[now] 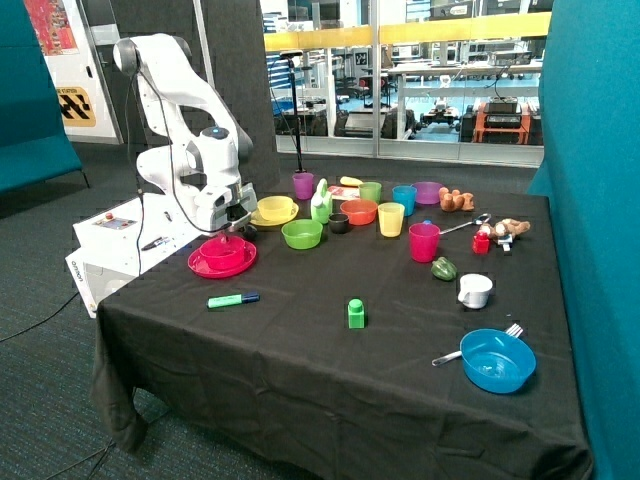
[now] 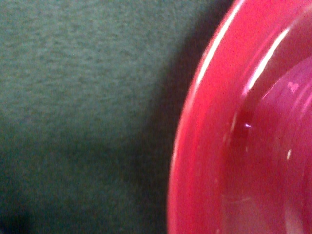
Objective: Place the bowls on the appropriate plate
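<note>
Bowls first: the red-pink bowl sits on the red plate at the left far part of the surface, and the yellow bowl sits on the yellow plate just beyond it to the right. I see the gripper hanging right over the red-pink bowl; from my views I cannot tell whether the fingers are released or clenched. My wrist view is filled by the red plate's rim with the bowl wall inside it, beside dark cloth.

I can read no writing; a white box by the robot base carries a small label too small to make out, and a yellow-and-black sign hangs on the far wall.

A black cloth covers the surface. Grey carpet lies around it, teal partitions stand at both sides, and glass panels at the back show a workshop.

A lime-green bowl stands right of the red plate, an orange bowl further right. Cups stand along the far side: purple, green, blue, yellow, and a pink cup nearer. A blue bowl at the near right has a fork at its rim. A green marker and a green block lie in the middle.
</note>
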Controlling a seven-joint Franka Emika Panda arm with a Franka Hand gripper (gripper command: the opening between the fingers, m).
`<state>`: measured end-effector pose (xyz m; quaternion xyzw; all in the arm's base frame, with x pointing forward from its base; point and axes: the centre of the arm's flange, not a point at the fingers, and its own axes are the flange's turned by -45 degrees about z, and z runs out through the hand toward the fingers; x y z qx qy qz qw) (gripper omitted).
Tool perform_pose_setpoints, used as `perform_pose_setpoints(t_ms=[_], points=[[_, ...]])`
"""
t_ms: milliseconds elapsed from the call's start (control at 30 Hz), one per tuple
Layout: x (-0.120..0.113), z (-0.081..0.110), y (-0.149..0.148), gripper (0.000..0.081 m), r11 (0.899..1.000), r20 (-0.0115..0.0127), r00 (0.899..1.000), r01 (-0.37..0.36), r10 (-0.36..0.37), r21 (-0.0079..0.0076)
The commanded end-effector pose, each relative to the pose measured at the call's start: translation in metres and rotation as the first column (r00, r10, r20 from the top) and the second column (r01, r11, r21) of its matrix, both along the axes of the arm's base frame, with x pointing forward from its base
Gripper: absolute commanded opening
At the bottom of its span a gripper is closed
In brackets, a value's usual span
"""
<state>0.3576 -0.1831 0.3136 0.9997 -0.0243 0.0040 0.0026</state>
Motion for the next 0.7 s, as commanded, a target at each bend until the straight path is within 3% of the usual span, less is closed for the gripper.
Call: perform_pose_setpoints(t_ms=[0,400,667], points=[[0.006,0.017,0.008,0.0572,1.000,-0.0079,1.000,-0.022,0.022,0.0053],[0.013,0.040,0.038,0.0446,0.995,-0.0079,0.995,-0.097,0.097,0.0053],[0.014,0.056,0.067,0.0405,0.983,-0.0079,0.983,-0.185,0.185,0.0053]])
